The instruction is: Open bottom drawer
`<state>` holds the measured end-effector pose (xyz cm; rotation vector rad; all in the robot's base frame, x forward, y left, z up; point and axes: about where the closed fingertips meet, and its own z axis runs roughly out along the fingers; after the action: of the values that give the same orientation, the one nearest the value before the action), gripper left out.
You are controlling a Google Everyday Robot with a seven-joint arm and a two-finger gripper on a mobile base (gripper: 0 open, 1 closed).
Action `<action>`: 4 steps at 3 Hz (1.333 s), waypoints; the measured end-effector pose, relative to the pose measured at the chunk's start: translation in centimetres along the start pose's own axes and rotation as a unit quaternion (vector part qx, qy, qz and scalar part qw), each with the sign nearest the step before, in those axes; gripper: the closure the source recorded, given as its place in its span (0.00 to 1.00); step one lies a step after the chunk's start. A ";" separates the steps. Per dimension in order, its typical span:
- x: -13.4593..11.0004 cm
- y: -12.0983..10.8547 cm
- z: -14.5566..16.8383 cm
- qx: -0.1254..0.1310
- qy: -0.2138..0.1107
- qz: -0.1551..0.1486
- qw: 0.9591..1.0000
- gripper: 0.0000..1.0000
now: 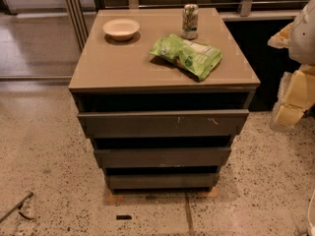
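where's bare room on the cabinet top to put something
Free: the front-left cabinet top, in front of the bowl and left of the bag. Crowded: back right, where can and bag sit close. The claw hangs beyond the top's right edge.

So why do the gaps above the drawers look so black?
Camera view: light seems to fall from above, so the cabinet top shades each recess; the bottom drawer shows no glare. Camera view: the gripper, at the right edge beside the cabinet, is brightly lit.
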<state>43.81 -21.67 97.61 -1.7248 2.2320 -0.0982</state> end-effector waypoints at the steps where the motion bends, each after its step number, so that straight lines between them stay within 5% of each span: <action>1: 0.0 0.0 0.0 0.000 0.000 0.000 1.000 0.00; 3: -0.5 3.1 6.4 -0.013 -0.017 -0.008 1.000 0.00; 4: -1.2 6.0 14.2 -0.030 -0.024 -0.023 0.999 0.00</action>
<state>42.63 -16.99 82.96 -1.7907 2.1820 -0.0014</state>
